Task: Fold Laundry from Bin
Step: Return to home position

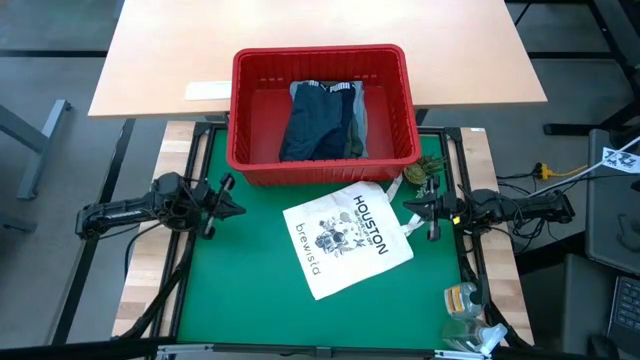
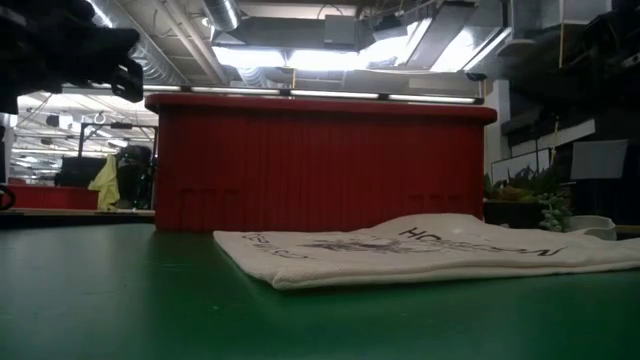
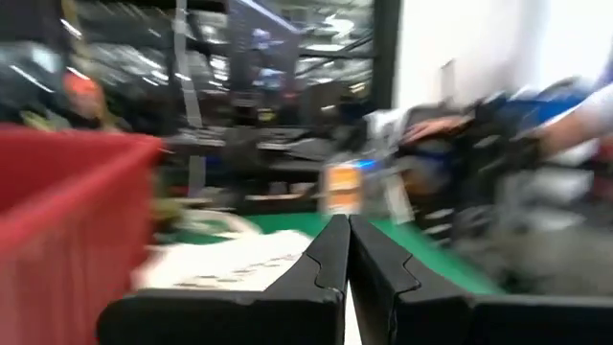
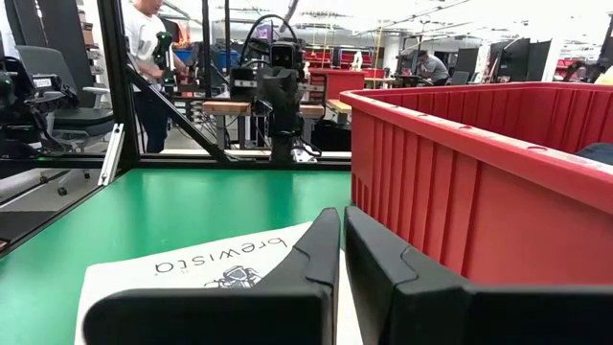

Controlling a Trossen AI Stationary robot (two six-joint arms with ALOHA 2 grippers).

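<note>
The red bin (image 1: 322,115) stands at the far middle of the green mat, holding navy shorts with a white-lettered waistband (image 1: 318,118) and a dark olive garment (image 1: 356,135) beside them. A white "HOUSTON brewista" tote bag (image 1: 348,238) lies flat on the mat in front of the bin. My left gripper (image 1: 236,207) is shut and empty at the mat's left side, above the mat. My right gripper (image 1: 408,215) is shut and empty at the mat's right side, by the tote's edge. The beige garment is not visible; light blue cloth shows under the navy shorts.
A small potted plant (image 1: 428,168) stands at the bin's right near corner. A clear bottle and wrappers (image 1: 465,315) lie at the mat's near right. A wooden table (image 1: 320,40) lies behind the bin. A person stands beyond the table in the right wrist view (image 4: 148,48).
</note>
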